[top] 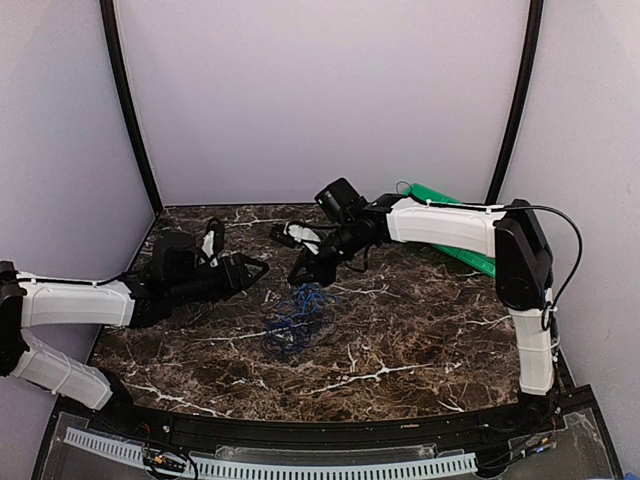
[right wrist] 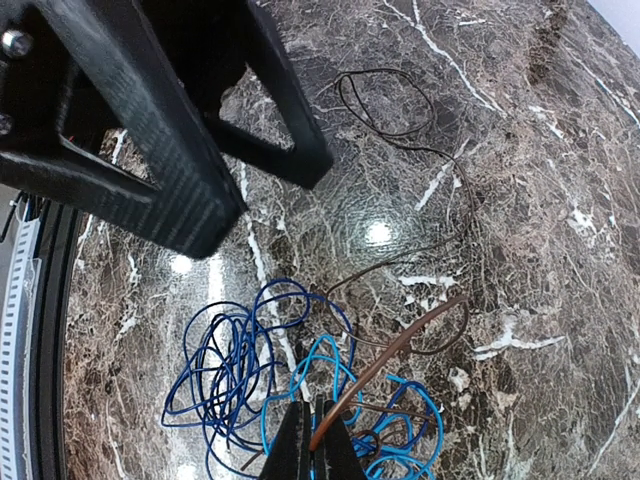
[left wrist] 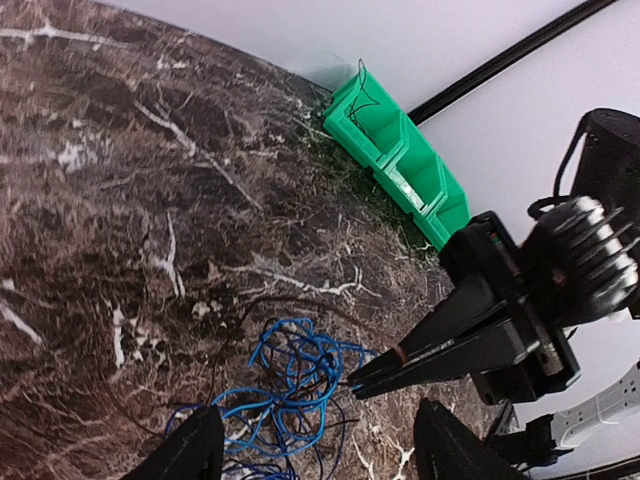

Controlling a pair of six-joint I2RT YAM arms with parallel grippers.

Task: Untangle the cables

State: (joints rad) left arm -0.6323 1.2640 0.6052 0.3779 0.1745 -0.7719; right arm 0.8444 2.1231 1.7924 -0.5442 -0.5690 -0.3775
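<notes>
Cables (top: 295, 318) lie in a blue-and-black clump at the centre of the marbled surface (top: 400, 340) in the overhead view. We see the right gripper (top: 300, 278), angled in from the upper right, clenched on one thin dark strand at the clump's upper edge. The left gripper (top: 255, 275), just left of the clump, is released. In its wrist view its fingers (left wrist: 190, 450) stand wide apart at the bottom of the frame, with blue loops showing between them. A green bin (top: 455, 235) sits at upper right, well apart from the clump.
</notes>
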